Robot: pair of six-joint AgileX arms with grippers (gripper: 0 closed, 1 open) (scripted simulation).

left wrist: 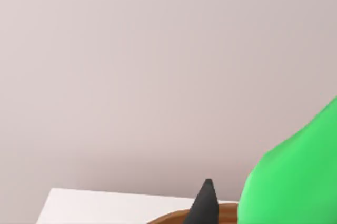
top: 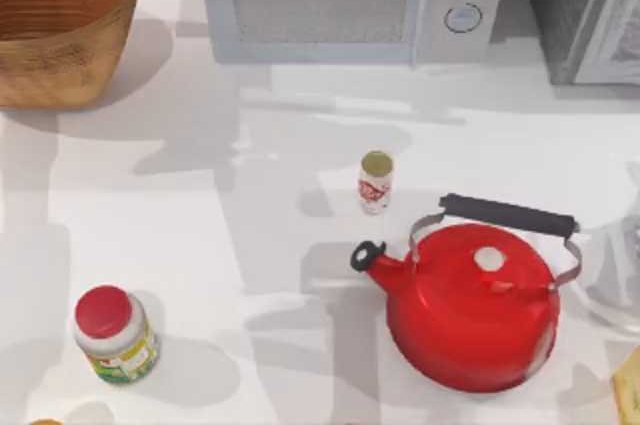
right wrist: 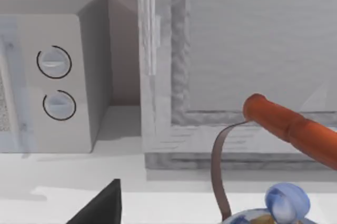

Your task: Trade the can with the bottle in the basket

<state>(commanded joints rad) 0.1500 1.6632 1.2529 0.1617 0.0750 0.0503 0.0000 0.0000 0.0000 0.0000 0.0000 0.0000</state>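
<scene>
My left tool shows as one dark fingertip in its wrist view, with the green bottle pressed close beside it and looming large, so I judge the tool is closed on the bottle and carrying it; the far finger is hidden, so that is a reading, not a certainty. Just under the fingertip curves the brown rim of the basket, which puts the bottle at or just above the basket's edge at the top left of the worktop. My right tool is a dark wedge low in its own view, near the kettle's handle; I cannot tell how its fingers stand.

The can stands upright mid-worktop, just beside the kettle spout, well apart from the basket. A red-lidded jar sits at the lower left.

The step in hand looks like taking the bottle out. To do it well I would lift straight until the bottle clears the rim, then carry it to bare worktop away from the jar, set it down upright and release only once it rests.
</scene>
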